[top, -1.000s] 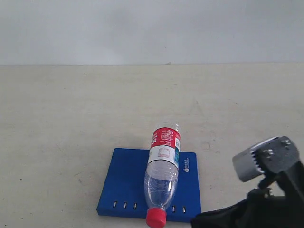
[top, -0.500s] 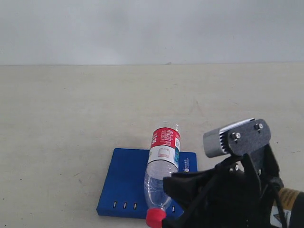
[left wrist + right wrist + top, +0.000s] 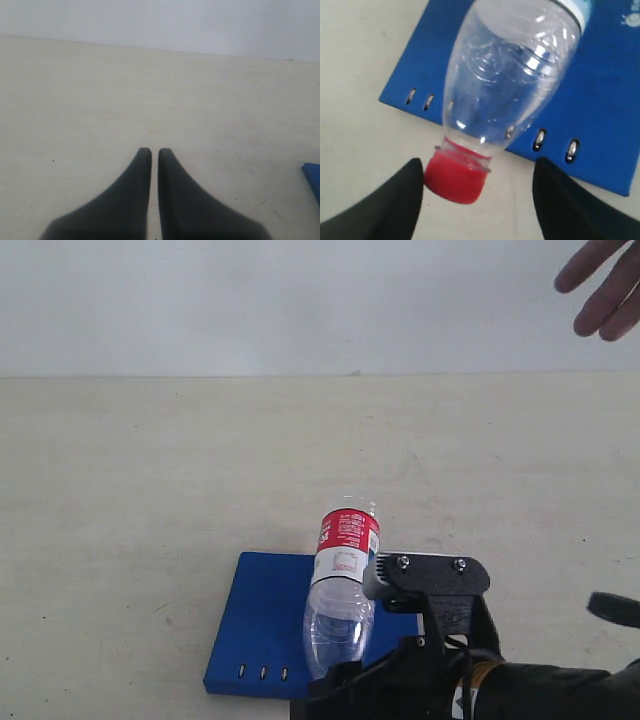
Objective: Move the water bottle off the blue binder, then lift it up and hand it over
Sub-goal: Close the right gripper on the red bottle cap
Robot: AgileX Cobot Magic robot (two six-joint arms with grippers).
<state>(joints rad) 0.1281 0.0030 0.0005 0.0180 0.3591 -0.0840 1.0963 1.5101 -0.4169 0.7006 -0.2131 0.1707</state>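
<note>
In the left wrist view the left end effector (image 3: pixel 155 151) is seen closed: fingers (image 3: pixel 132 195) are pressed together, with only a hairline slit left between them. In the exterior view the right arm (image 3: pixel 540 690) is seen low at the lower right, its wrist (image 3: pixel 430 580) lowered. The right end effector (image 3: pixel 479 172) is partly open, tips held some way apart.

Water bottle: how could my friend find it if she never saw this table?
On the pale table lies a flat blue binder. The water bottle lies on its side across it. It is the only clear thing there, with a red cap and red-and-white label.
</note>
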